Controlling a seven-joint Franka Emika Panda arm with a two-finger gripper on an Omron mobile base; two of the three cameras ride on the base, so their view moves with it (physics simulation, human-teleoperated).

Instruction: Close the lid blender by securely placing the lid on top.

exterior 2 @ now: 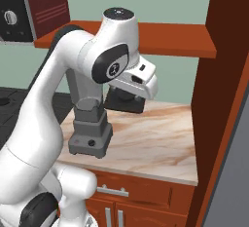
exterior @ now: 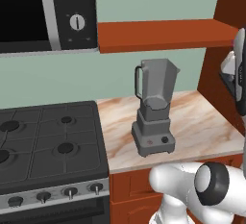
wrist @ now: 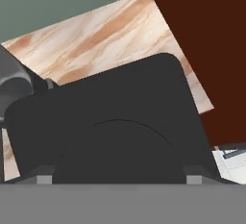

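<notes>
Filling most of the hand view, the lid [wrist: 110, 122] sits right up against the camera, a dark rounded-square cap with a raised disc on its face. From the right base view the same lid [exterior 2: 125, 99] hangs under the gripper [exterior 2: 127, 94], lifted clear of the counter [exterior 2: 160, 138]. The fingertips are hidden behind the cap, so the jaws look closed on it, though the hold itself cannot be seen plainly.

Standing on the marbled counter near its front edge, the blender [exterior: 153, 107] is just beside the stove [exterior: 48, 141], with its jar open at the top and no cap on it. In the right base view the arm covers the jar, and the lid appears to be to the right of it and well below the rim, toward the counter's back edge.

To do this step well, my judgement is that the lid should first be carried above rim height, then centred over the jar mouth with its square outline turned to match the rim. It should come straight down and level, since a tilted cap would catch one edge. A firm press once it is seated, before the fingers let go, would make it secure. Approaching sideways at rim height risks knocking the jar.
</notes>
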